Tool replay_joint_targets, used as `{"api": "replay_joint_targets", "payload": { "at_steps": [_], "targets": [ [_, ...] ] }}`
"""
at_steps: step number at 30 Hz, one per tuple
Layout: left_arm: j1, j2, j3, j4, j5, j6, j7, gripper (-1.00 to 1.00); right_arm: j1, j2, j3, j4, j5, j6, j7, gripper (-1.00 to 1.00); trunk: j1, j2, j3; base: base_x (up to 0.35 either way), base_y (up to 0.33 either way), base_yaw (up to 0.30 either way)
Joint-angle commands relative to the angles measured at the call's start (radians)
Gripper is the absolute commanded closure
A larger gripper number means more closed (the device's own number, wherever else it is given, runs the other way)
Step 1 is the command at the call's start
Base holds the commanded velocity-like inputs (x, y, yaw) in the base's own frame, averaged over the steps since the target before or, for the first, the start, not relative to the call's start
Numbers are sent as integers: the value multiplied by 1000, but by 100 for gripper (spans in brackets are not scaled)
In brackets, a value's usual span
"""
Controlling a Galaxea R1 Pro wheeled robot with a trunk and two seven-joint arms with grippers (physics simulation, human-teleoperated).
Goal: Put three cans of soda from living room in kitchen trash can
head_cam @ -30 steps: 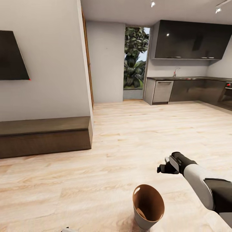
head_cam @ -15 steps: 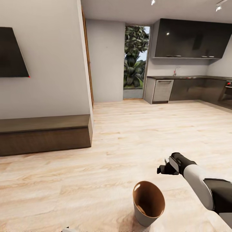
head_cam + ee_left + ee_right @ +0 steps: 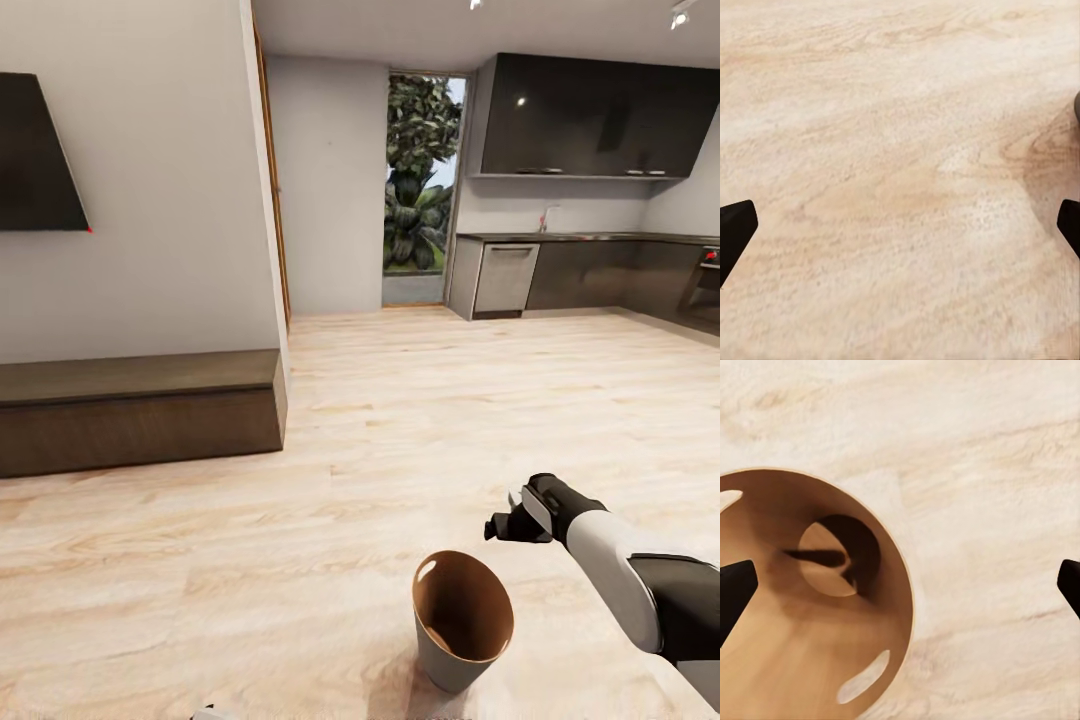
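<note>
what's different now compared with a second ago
Mostly the camera moved: the wall TV, bench and kitchen all sit slightly higher in the head view. The round grey-beige bin with its coppery inside stands a little higher in frame. The right gripper looks unchanged, open and empty, beside the bin.

Camera slightly lower
</note>
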Motion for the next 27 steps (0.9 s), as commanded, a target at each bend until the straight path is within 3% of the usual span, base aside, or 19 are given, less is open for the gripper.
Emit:
{"api": "replay_joint_targets", "payload": {
  "at_steps": [1,5,27],
  "targets": [
    [0,0,0,0,0,0,0,-100,0,0,0,0,0,0,0,-100,4,-7,-3,0,0,0],
    [0,0,0,0,0,0,0,-100,1,0,0,1,0,0,0,-100,19,-35,-16,0,0,0],
    [0,0,-1,0,0,0,-1,-100,5,4,9,27,0,-64,0,-100,29,-40,-101,0,0,0]
  ]
}}
